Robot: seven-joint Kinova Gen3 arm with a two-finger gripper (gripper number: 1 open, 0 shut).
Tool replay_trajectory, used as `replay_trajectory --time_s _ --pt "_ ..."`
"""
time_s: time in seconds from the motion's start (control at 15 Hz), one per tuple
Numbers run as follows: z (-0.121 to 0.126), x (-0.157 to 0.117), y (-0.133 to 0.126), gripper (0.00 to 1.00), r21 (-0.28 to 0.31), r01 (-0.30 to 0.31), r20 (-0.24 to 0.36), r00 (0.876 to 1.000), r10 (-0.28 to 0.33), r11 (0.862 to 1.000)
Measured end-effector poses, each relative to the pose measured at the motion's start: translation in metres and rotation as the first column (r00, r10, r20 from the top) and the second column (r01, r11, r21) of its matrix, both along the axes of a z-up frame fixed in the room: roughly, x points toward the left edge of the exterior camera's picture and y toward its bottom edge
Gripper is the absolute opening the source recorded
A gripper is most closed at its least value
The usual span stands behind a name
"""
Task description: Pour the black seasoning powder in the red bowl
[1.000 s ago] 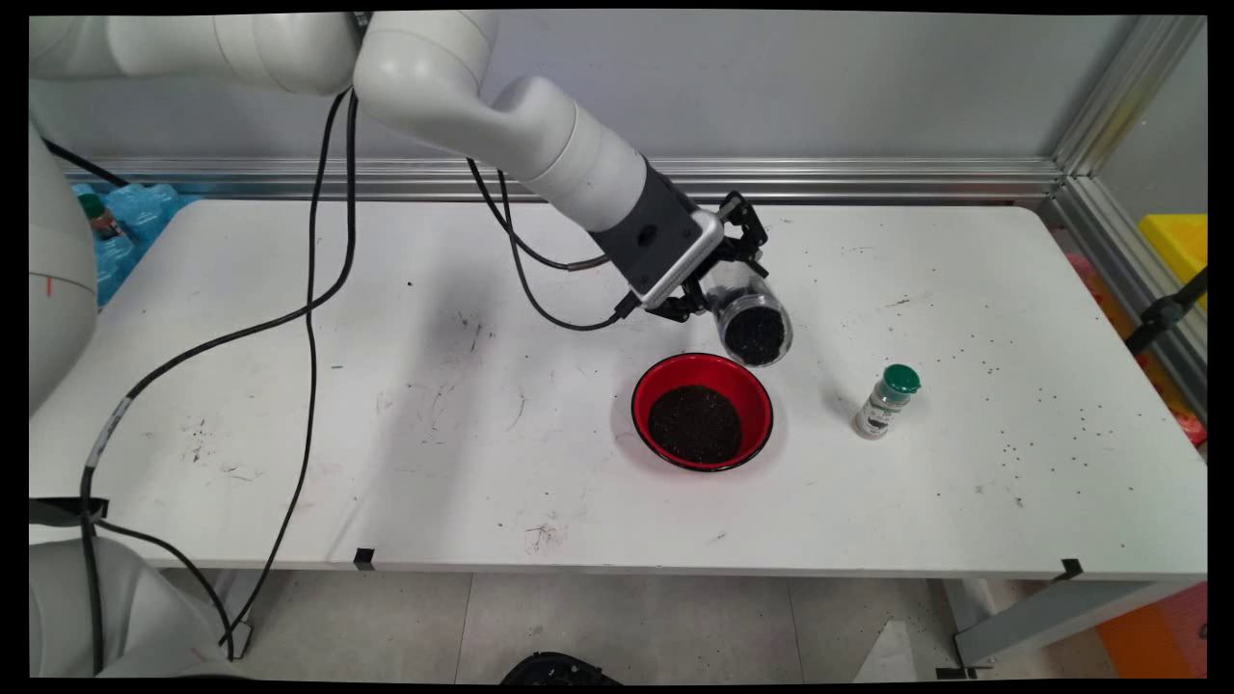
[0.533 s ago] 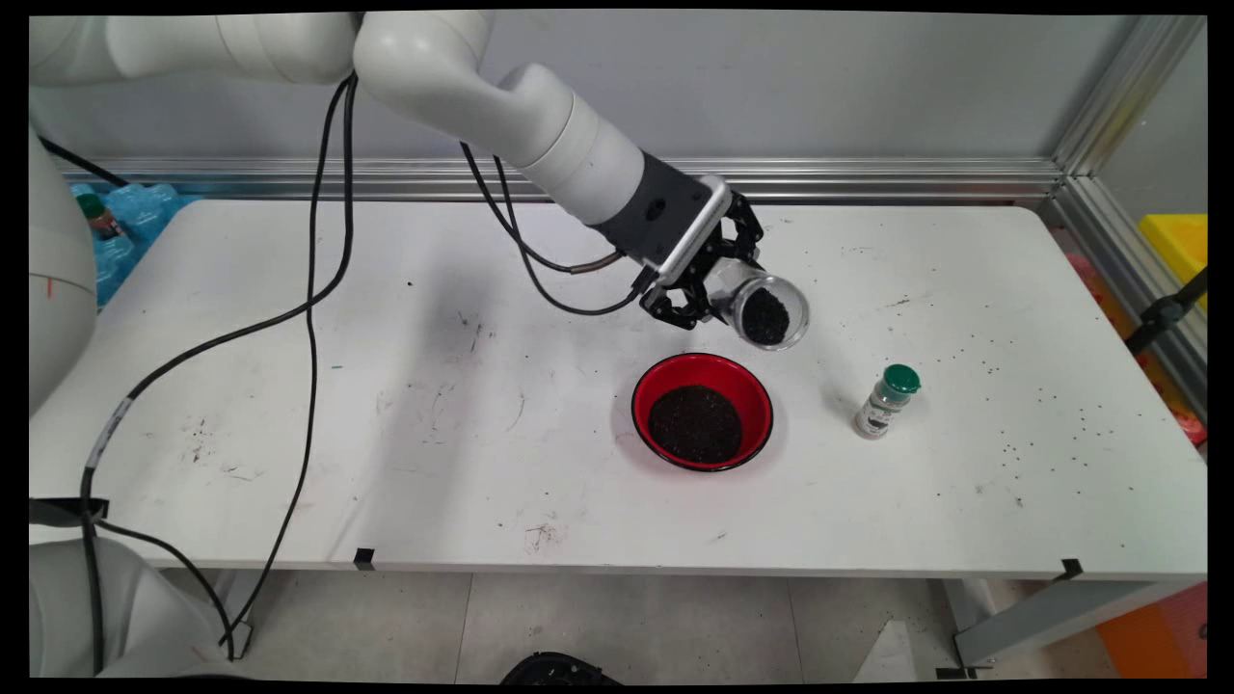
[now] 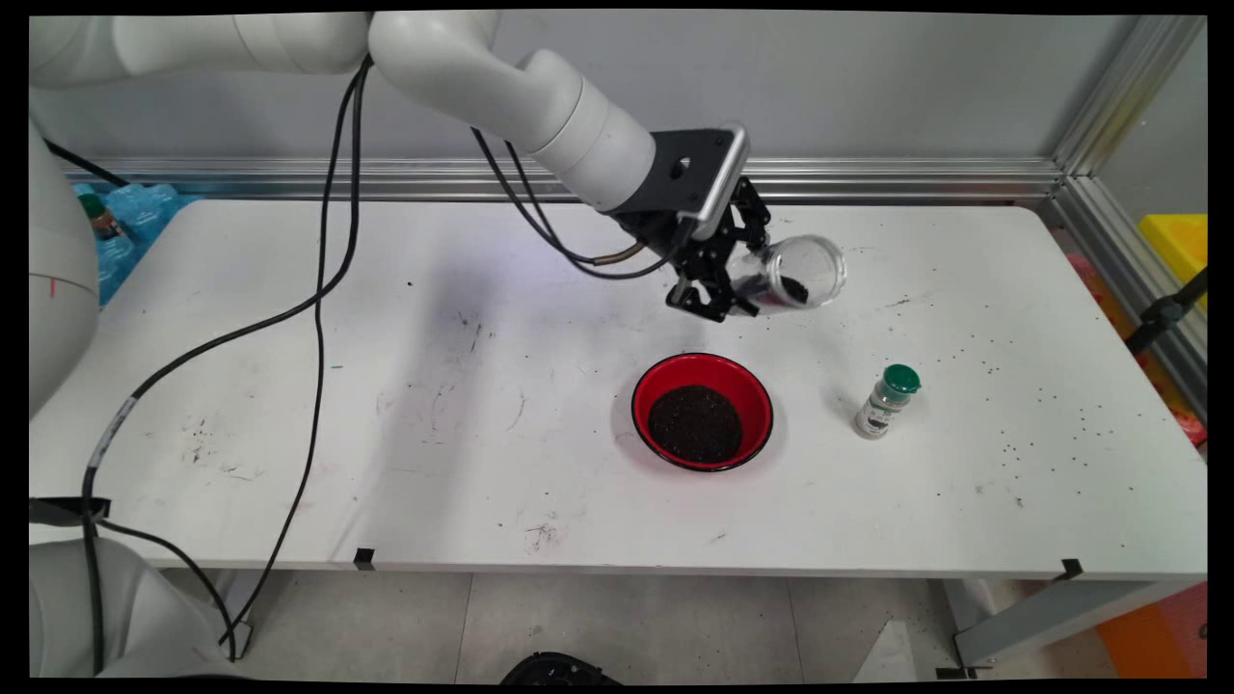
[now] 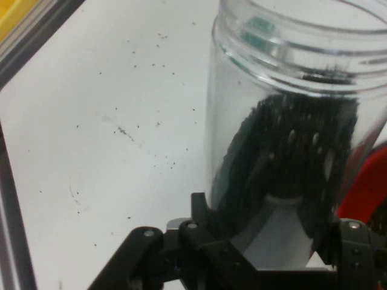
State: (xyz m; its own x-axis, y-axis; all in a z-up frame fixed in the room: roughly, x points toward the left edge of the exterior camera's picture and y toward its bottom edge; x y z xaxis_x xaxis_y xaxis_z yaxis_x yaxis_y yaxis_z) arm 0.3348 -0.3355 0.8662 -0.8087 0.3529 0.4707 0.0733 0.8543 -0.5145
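Clear plastic, the jar (image 3: 792, 274) is pinched between the jaws of the black gripper (image 3: 735, 281), which close on its lower body near the base. It hangs in the air above the white table (image 3: 289, 405), lying nearly on its side with its open mouth turned toward three o'clock and a little upward. A small heap of dark granules sits inside it, against the lower wall near the fingers.

In the hand view the jar (image 4: 290, 121) fills the right half of the picture, its threaded rim at the top, and the dark grains cling to the inside of its wall down by the gripper (image 4: 266, 241). A sliver of red shows at the right edge.

From the gripper, the red bowl (image 3: 703, 370) stands on the table at about six o'clock, apart from the jar and below it. It holds a round mound of the same dark granules, which covers most of its bottom. At about four o'clock from the gripper, and at three o'clock from the bowl, a small spice bottle (image 3: 886, 402) with a green cap stands upright, well apart from both.

Loose dark specks are strewn over the table's right part, thickest beyond the spice bottle toward three and four o'clock. Faint scuffs mark the surface at nine o'clock from the bowl. Black cables (image 3: 313, 318) hang from the arm across the table's left half.
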Motion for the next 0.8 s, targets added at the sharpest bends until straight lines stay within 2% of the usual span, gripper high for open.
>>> replay_trajectory --time_s 0.27,0.6,0.8 --pt "-0.002 -0.006 -0.012 0.00 0.089 -0.085 -0.086 0.992 0.093 0.992" --pt "-0.007 -0.014 -0.025 0.00 0.171 -0.154 -0.154 0.971 0.180 0.973" --pt "-0.011 -0.019 -0.035 0.00 0.214 -0.188 -0.188 0.955 0.230 0.959"
